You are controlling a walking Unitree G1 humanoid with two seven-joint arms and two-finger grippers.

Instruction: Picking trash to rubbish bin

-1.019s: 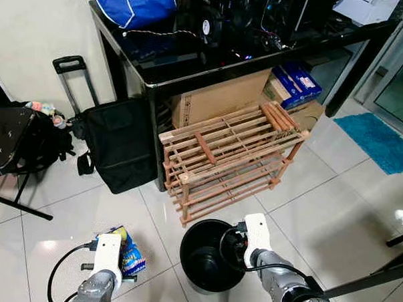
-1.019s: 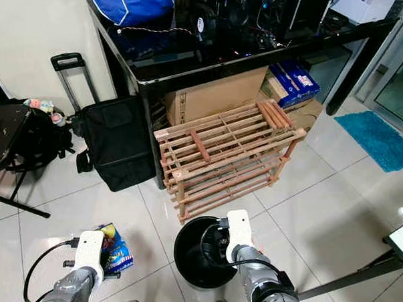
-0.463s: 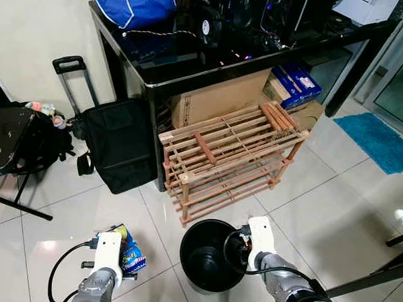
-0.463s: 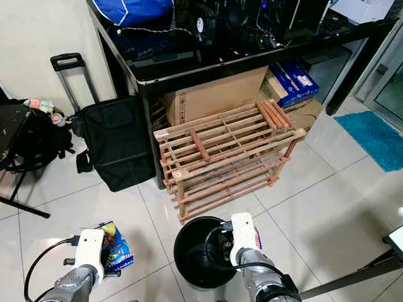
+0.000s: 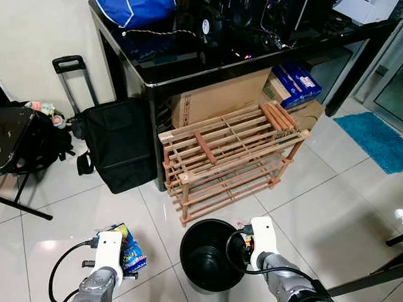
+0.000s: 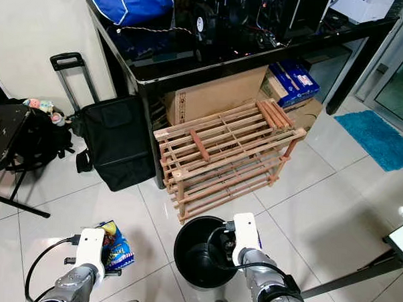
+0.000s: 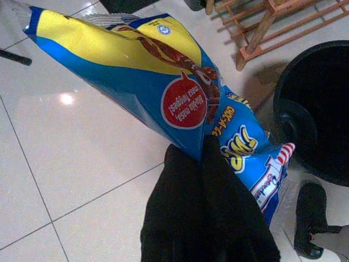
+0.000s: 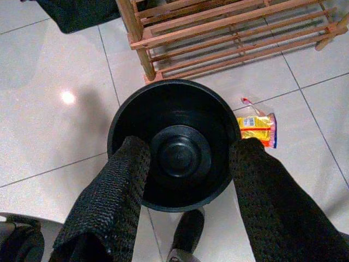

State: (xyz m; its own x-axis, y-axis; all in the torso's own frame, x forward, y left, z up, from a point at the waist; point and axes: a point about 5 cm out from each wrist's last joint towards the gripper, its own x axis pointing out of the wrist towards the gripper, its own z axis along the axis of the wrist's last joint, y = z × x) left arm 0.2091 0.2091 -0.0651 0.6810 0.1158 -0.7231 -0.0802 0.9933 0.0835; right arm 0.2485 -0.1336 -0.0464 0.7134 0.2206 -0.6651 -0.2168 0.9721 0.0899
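Observation:
A blue and yellow snack bag (image 7: 163,82) hangs just above the white floor tiles, with my left gripper (image 7: 193,155) shut on its middle. The same bag (image 5: 129,249) shows in front of my left wrist at the lower left. The round black rubbish bin (image 5: 207,255) stands to its right, and looks empty inside (image 8: 180,109). My right gripper (image 8: 191,146) hovers open over the bin, one finger above each side of the rim. A small yellow wrapper (image 8: 256,126) lies on the floor beside the bin.
A wooden shoe rack (image 5: 231,155) stands just behind the bin, in front of a black table (image 5: 192,63) with a cardboard box (image 5: 217,98). A black trolley bag (image 5: 118,147) and a dark chair (image 5: 15,139) are at the left. A blue mat (image 5: 382,142) lies at the right.
My right wrist has shifted slightly to the right over the bin's rim. The left gripper has kept the snack bag in almost the same place.

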